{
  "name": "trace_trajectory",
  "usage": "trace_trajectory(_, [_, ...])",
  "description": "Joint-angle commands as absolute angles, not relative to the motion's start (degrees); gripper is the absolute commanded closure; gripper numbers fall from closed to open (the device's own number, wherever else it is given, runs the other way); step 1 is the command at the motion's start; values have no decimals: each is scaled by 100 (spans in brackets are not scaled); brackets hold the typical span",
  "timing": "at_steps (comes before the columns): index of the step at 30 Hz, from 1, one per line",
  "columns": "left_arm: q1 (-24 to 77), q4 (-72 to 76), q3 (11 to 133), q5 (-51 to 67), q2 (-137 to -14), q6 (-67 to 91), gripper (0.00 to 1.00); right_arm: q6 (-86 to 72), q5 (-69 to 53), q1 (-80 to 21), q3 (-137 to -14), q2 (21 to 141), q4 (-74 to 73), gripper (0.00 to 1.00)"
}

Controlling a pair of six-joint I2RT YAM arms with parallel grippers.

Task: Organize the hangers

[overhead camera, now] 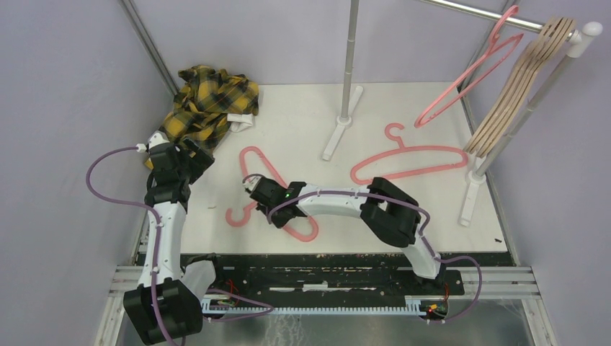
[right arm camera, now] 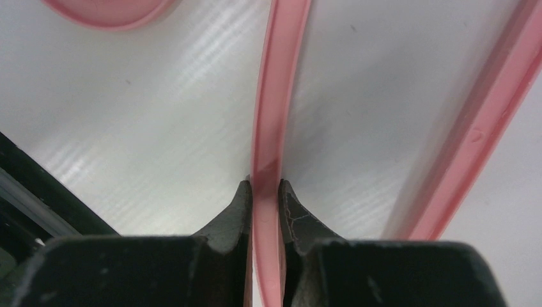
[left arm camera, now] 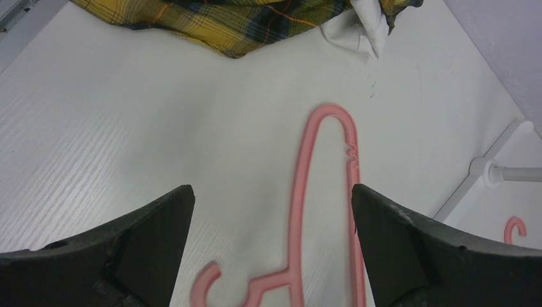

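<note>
A pink hanger point(overhead camera: 306, 235) lies flat on the white table left of centre. My right gripper point(overhead camera: 252, 186) is shut on one of its thin arms point(right arm camera: 271, 128), fingertips low at the table surface. My left gripper point(overhead camera: 198, 155) is open and empty beside the plaid shirt; the same hanger point(left arm camera: 303, 192) lies below and between its fingers, not touched. A second pink hanger point(overhead camera: 411, 162) lies on the table at centre right. A third pink hanger point(overhead camera: 475, 72) and several beige hangers point(overhead camera: 515, 86) hang on the rail at the top right.
A yellow plaid shirt point(overhead camera: 205, 104) is bunched at the table's back left and also shows in the left wrist view point(left arm camera: 224, 19). The rack's left pole and foot point(overhead camera: 339, 133) stand at the middle back, its right pole point(overhead camera: 533, 101) at the right edge. Walls close in on both sides.
</note>
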State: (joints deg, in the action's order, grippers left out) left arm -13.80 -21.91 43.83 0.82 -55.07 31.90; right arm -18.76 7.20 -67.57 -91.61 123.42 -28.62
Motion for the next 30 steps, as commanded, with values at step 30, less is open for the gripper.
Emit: trace_trajectory(30, [-1422, -1906, 4490, 1517, -5344, 3234, 1, -3890, 3981, -5910, -7072, 5960, -1096, 99])
